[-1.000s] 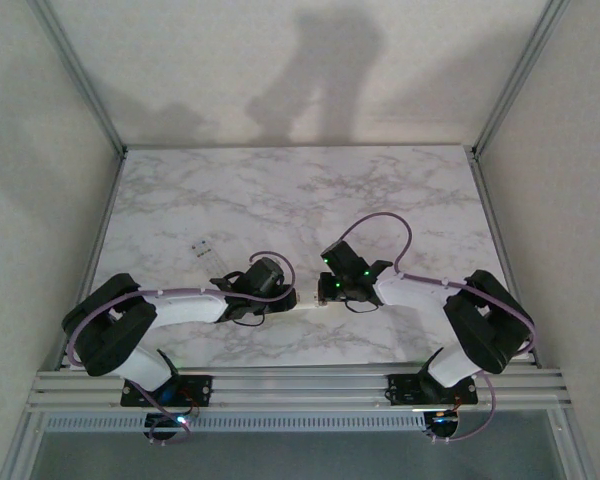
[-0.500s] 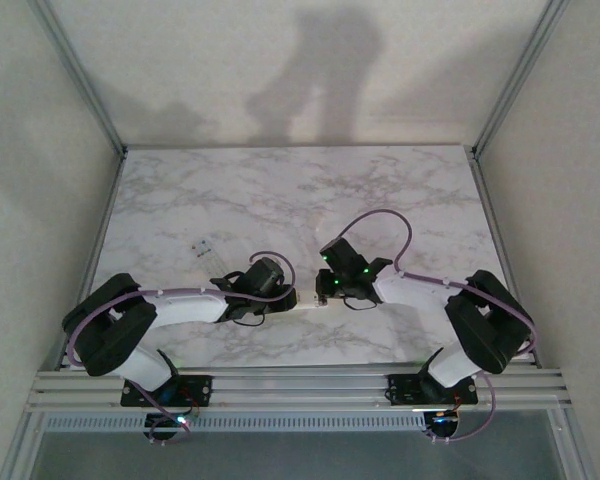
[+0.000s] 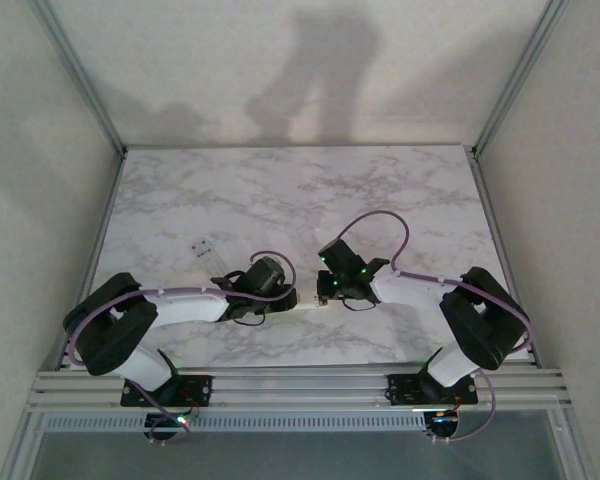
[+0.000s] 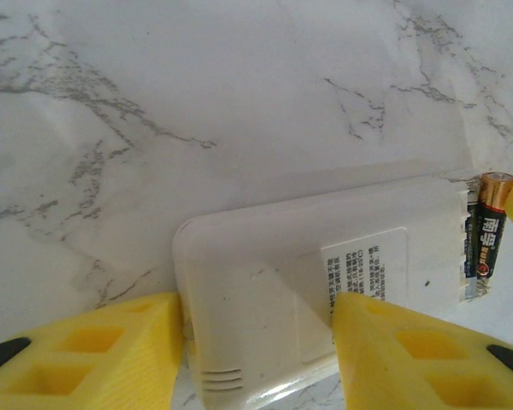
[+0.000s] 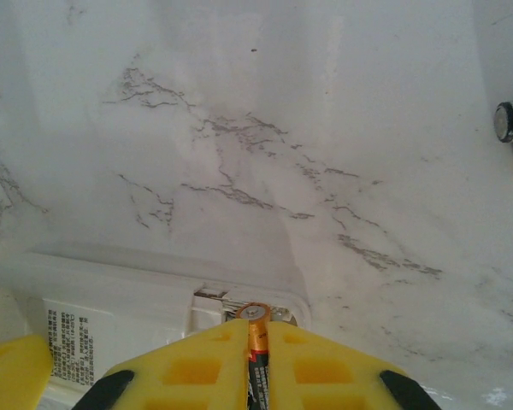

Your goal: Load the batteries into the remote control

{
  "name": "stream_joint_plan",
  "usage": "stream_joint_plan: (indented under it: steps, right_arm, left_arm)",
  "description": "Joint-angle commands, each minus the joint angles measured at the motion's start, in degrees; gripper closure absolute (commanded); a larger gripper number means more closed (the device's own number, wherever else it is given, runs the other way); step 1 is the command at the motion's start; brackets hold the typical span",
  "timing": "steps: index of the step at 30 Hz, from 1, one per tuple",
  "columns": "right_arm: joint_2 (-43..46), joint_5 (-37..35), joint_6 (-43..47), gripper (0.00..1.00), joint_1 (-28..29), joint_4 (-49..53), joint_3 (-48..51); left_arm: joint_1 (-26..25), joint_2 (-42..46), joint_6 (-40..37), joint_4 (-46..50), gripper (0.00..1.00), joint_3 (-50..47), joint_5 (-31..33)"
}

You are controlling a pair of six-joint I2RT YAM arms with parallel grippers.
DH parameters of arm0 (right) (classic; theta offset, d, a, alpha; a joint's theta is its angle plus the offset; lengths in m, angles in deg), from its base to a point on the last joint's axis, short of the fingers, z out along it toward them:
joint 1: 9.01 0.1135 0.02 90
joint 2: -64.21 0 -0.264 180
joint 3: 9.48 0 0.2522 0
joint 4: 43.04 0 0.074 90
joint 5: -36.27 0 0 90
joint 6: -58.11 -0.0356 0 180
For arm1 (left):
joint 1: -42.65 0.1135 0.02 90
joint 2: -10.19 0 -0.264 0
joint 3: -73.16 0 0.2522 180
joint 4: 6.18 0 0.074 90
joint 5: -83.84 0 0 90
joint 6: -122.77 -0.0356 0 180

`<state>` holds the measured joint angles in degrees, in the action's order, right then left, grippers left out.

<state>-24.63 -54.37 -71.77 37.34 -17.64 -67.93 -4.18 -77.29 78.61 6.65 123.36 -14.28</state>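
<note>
I see my left gripper [image 4: 256,346] clamped on the face-down remote control [image 4: 265,273] — right gripper [image 5: 256,331] pinching a battery [image 5: 257,346] at the open battery compartment [image 5: 227,301]

Left arm [image 3: 185,305], right arm [image 3: 415,288] folded inward; left pincer [image 4: 256,342] clamped wide, right pincer [image 5: 256,346] pinched narrow.

A white label [image 4: 368,260] on the back of the remote control [image 4: 256,256] carries several lines of small dark print, seemingly Chinese characters with some brackets, too fine to read. The right wrist view shows the same label [image 5: 68,342], equally illegible. The battery [image 4: 487,226] at the remote's end bears pale characters down its dark body, too blurred to make out.
</note>
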Motion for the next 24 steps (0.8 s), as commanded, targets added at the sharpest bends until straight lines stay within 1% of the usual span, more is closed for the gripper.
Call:
stream_joint_plan:
  steps: [1,4,9,12,14,17,19,24]
  right_arm:
    - [0.29,-3.42,-2.34,0.89,0.50,4.95,0.07]
    - [0.66,-4.15,-4.86,0.91,0.45,8.11,0.12]
    - [0.77,-1.30,-5.80,0.91,0.94,8.30,1.20]
    - [1.06,-2.73,-5.71,0.91,2.17,9.73,0.74]
    - [2.75,-3.38,-6.25,0.91,2.33,10.24,0.74]
    - [6.09,-4.01,-6.19,0.88,2.34,10.20,0.38]
    - [6.82,-4.61,-5.56,0.87,2.27,10.96,-1.01]
    - [4.76,-7.74,-3.95,0.79,2.20,13.62,-5.04]
  left_arm:
    - [-1.25,-3.11,-1.01,-3.52,0.51,1.43,-2.33]
    - [-1.28,-3.21,-0.80,-3.77,0.51,1.31,-2.36]
    - [-1.84,-3.82,0.12,-5.60,0.51,0.82,-3.28]
    - [-2.29,-4.41,0.42,-5.74,0.52,0.91,-3.23]
    - [-2.49,-4.39,0.47,-5.65,0.52,0.91,-3.10]
    - [-2.57,-3.96,0.46,-5.40,0.52,0.83,-2.80]
    - [-2.57,-3.78,0.30,-5.06,0.52,0.91,-2.54]
    - [-2.57,-3.31,0.04,-4.61,0.52,0.92,-2.18]
